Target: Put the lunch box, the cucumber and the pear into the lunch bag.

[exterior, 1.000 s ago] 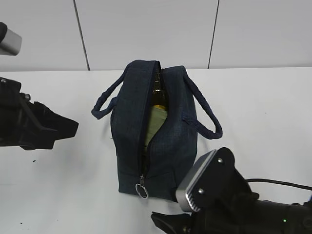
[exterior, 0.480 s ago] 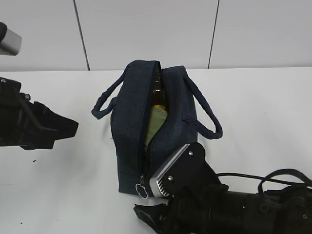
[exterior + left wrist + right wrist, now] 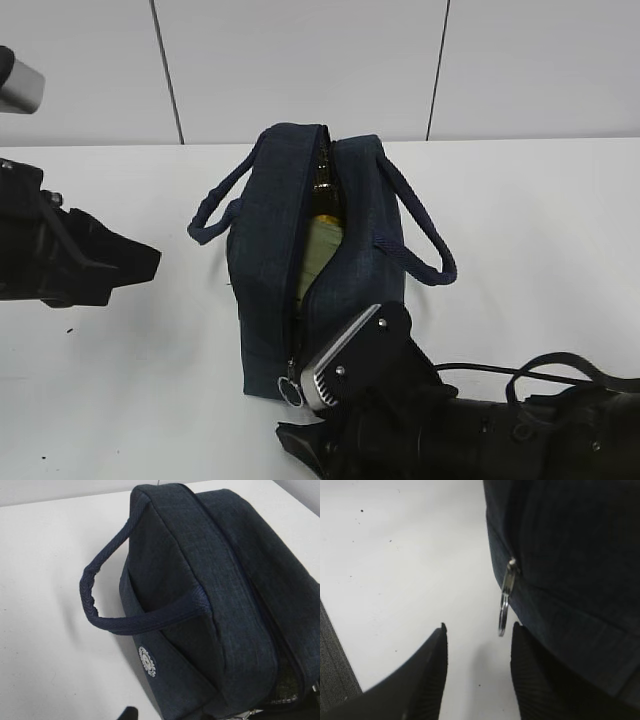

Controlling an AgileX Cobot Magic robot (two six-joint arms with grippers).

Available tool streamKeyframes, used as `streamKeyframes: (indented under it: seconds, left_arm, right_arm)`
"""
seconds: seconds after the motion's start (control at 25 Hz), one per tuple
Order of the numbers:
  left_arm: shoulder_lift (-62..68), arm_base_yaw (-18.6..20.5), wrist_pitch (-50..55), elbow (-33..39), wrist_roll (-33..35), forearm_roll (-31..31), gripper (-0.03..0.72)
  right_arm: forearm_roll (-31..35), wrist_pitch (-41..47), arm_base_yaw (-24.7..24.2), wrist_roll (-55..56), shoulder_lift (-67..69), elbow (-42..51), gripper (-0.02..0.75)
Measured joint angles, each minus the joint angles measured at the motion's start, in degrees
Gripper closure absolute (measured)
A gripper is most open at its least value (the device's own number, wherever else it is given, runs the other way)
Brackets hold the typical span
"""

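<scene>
the lunch bag point(image 3: 318, 265) stands upright on the white table point(image 3: 540, 220), a dark navy woven-fabric bag with a boxy body and rounded top edges. two rounded loop handles hang out from its long sides, one point(image 3: 215, 205) to the bag's left in the exterior view and one point(image 3: 420, 230) to its right. in the left wrist view the near handle point(image 3: 130, 615) shows a ribbed, rope-like weave, and a small round white emblem point(image 3: 147, 661) sits on the bag's side panel below it. the zip along the top is parted, and the slit shows a pale sage-green surface, the lunch box point(image 3: 318, 250), inside the bag, with a small yellow-brown patch just behind it that is probably the pear point(image 3: 324, 190). the cucumber cannot be made out. at the bag's near end a metal ring pull point(image 3: 291, 392) hangs from the zip slider low on the fabric; in the right wrist view the ring point(image 3: 504, 615) dangles free, thin and silvery.

the right gripper point(image 3: 477, 667) sits low at the bag's near end, its two dark ribbed fingers point(image 3: 432, 672) spread apart, the ring just above the gap between them and untouched. the left gripper point(image 3: 135, 262) is to the bag's left, well apart from it; its fingers are partly spread.
</scene>
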Motion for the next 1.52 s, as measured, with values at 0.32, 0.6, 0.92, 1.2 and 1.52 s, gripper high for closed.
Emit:
streamKeyframes:
  seconds: [0.32,0.6,0.92,1.2,1.52]
  left_arm:
    - [0.0,0.0,0.0,0.0,0.0,0.0,0.45]
    - [0.0,0.0,0.0,0.0,0.0,-0.1,0.45]
    - [0.0,0.0,0.0,0.0,0.0,-0.1,0.45]
    - [0.0,0.0,0.0,0.0,0.0,-0.2,0.45]
    - [0.0,0.0,0.0,0.0,0.0,-0.2,0.45]
  right_arm:
    - [-0.4,-0.1,0.0,0.7,2.7,-3.1,0.414]
    - [0.1,-0.1,0.0,0.9,4.8,-4.3,0.447]
    - [1.6,-0.3,0.0,1.0,4.8,-4.3,0.493]
    - [4.2,-0.3,0.0,1.0,4.8,-4.3,0.498]
    - [4.4,0.9,0.0,1.5,4.3,-4.3,0.498]
